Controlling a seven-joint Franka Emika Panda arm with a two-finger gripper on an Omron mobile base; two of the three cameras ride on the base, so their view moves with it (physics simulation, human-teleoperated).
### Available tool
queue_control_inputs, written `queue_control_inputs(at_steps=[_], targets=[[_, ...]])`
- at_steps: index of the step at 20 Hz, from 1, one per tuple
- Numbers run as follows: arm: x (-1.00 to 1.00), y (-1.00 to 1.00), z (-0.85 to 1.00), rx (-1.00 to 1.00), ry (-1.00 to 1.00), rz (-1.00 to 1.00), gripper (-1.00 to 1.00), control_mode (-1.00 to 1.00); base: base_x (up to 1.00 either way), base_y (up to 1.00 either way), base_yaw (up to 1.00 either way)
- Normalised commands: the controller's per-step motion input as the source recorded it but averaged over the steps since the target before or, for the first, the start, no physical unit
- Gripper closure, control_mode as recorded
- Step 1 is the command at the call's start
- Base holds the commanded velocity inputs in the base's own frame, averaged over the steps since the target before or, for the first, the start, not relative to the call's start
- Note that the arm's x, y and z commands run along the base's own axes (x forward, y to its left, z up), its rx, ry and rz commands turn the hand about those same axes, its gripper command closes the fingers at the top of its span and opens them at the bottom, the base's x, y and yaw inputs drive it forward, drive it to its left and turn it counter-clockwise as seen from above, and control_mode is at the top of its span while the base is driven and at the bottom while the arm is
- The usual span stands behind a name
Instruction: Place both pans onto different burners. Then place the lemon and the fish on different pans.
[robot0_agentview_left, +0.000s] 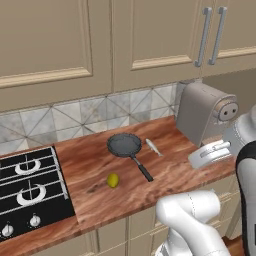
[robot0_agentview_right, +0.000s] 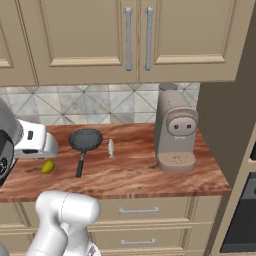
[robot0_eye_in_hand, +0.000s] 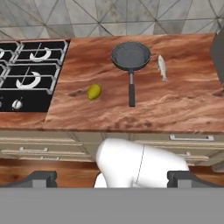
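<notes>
Gripper (robot0_eye_in_hand: 112, 179): spread wide, nothing between the tips, high above the counter's front edge and well apart from everything.
Lemon (robot0_eye_in_hand: 94, 92): nearest item on the wooden counter (robot0_eye_in_hand: 183, 109), between hob and pan handle. Likely firm, light, smooth and prone to roll; best pinched across its short width.
Pan (robot0_eye_in_hand: 131, 56): one dark pan lying flat on the counter, handle pointing toward the front edge. Probably rigid and head-heavy; the thin handle is the obvious hold, gripped near the bowl to limit tipping.
Fish (robot0_eye_in_hand: 162, 67): just beside the pan's right rim, apart from it. Probably slippery and slender; grip mid-body.
Hob (robot0_eye_in_hand: 26, 74): left, burners bare.
Open room: bare wood between pan and hob; coffee machine (robot0_agentview_right: 175, 132) crowds the right, cabinets (robot0_agentview_left: 100, 40) overhang the back.
</notes>
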Motion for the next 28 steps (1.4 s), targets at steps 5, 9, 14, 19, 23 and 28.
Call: queue_control_inputs(at_steps=[5, 9, 14, 19, 23, 28], targets=[[0.16, -0.01, -0.19, 0.00, 0.00, -0.02, -1.00, -1.00, 0.00, 0.00, 0.00], [0.21, 0.00, -0.27, 0.00, 0.00, -0.01, -1.00, -1.00, 0.00, 0.00, 0.00], [0.25, 0.00, -0.07, 0.00, 0.00, 0.00, -1.00, -1.00, 0.00, 0.00, 0.00], [0.19, 0.00, -0.10, -0.01, -0.01, 0.00, -1.00, -1.00, 0.00, 0.00, 0.00], [0.12, 0.00, -0.23, -0.07, 0.00, 0.00, -1.00, -1.00, 0.00, 0.00, 0.00], [0.11, 0.00, -0.28, -0.06, -0.01, 0.00, -1.00, -1.00, 0.00, 0.00, 0.00]])
